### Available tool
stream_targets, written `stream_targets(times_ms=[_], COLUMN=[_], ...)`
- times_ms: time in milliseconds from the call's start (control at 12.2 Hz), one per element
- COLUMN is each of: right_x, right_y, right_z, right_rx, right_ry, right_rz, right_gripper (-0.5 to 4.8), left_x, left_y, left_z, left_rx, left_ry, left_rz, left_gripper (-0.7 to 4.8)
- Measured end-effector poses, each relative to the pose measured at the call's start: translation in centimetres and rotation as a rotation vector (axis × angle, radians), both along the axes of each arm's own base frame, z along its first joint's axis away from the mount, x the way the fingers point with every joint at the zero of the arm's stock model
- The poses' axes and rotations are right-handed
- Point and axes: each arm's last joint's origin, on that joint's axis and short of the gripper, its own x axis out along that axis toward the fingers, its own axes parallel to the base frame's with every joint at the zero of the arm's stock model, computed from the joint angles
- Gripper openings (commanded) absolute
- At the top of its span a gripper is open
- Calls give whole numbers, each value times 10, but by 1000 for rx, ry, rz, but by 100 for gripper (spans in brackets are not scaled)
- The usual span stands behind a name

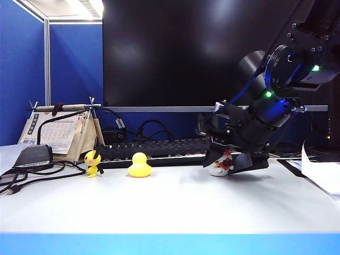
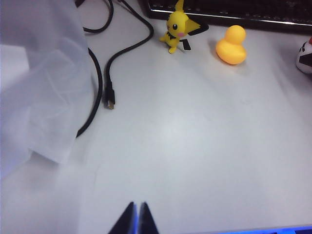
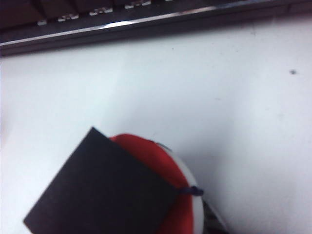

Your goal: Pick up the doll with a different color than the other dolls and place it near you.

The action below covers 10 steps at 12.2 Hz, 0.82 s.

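Note:
The doll with a different color (image 1: 220, 170) is a small white figurine with red trim, standing on the white table in front of the keyboard. My right gripper (image 1: 227, 163) is lowered around it, its dark fingers on either side. In the right wrist view the doll's flat black cap (image 3: 102, 187) and red collar (image 3: 178, 214) fill the near part; the fingers are hidden, so I cannot tell how the jaws stand. Its edge (image 2: 306, 56) also shows in the left wrist view. The other dolls, a yellow duck (image 1: 139, 165) (image 2: 231, 45) and a yellow black-eared figure (image 1: 93, 162) (image 2: 176, 30), stand to the left. My left gripper (image 2: 136, 208) is shut over bare table.
A black keyboard (image 1: 159, 149) (image 3: 122, 19) runs behind the dolls, below a large dark monitor (image 1: 202, 53). A desk calendar (image 1: 58, 133) and black cables (image 1: 32, 172) (image 2: 105, 87) lie at the left. Loose paper (image 1: 321, 175) sits at the right. The table's blue front edge (image 1: 170, 244) is nearest.

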Motion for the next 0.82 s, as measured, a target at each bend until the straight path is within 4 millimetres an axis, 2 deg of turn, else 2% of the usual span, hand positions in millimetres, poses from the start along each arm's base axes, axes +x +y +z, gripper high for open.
stream_targets(times_ms=[817], right_x=[0], right_y=[2], right_z=[1], right_rx=[31], right_ry=[-9], right_rz=[37], right_gripper=[197], left_x=[0], left_y=[0], left_z=[0], left_rx=[0], left_ry=[0], left_rz=[0], left_gripper=[24])
